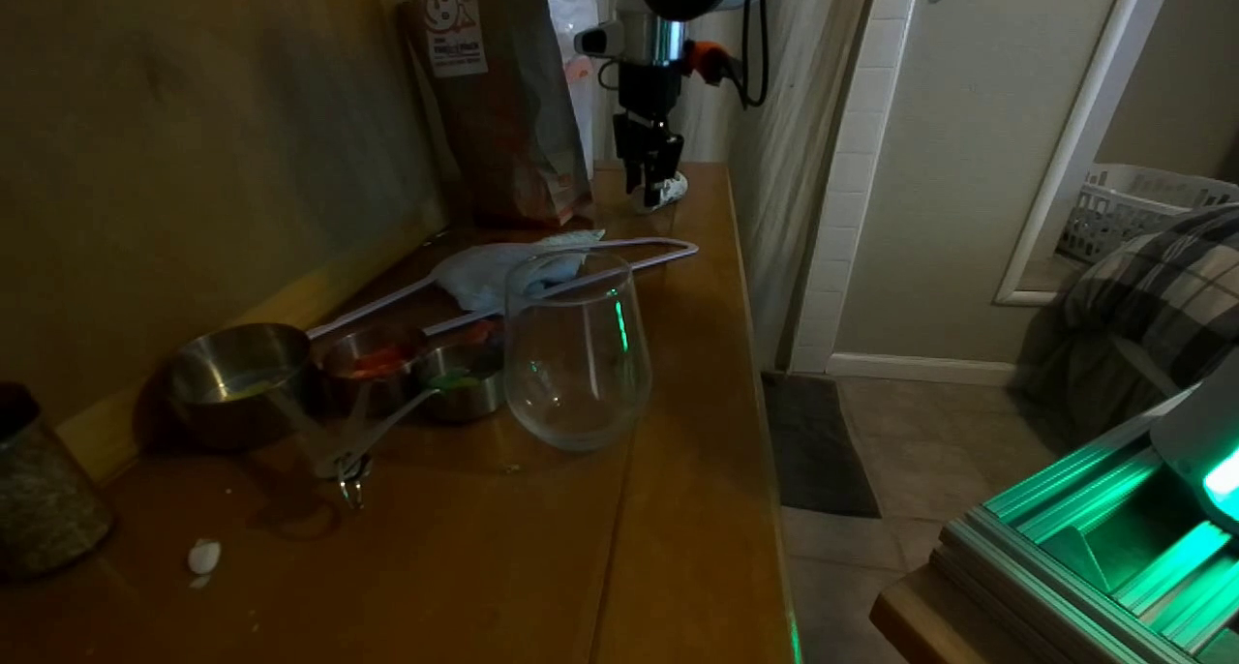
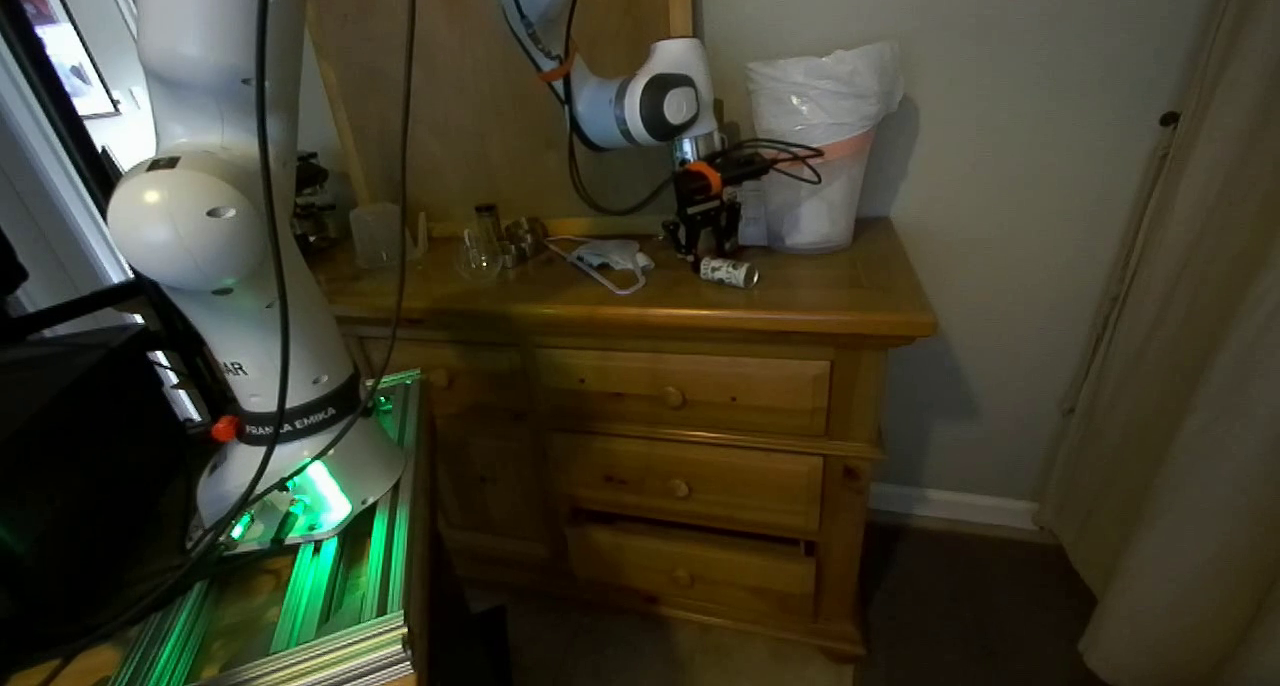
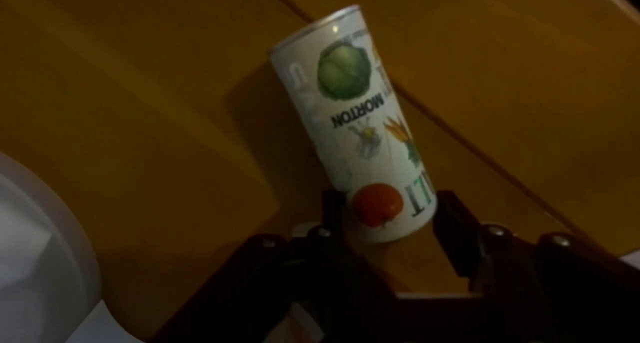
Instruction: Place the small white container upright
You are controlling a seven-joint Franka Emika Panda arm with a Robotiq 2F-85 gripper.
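Where container (image 3: 360, 133) lies, tool (image 1: 643, 196) pts dn astride.

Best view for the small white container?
Wrist view: the container shows large, its MORTON lettering readable. Both exterior views show it small, lettering unreadable; in an exterior view the claw partly hides it.

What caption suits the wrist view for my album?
Morton canister lying on a wooden surface, robot gripper straddling its tomato-printed end.
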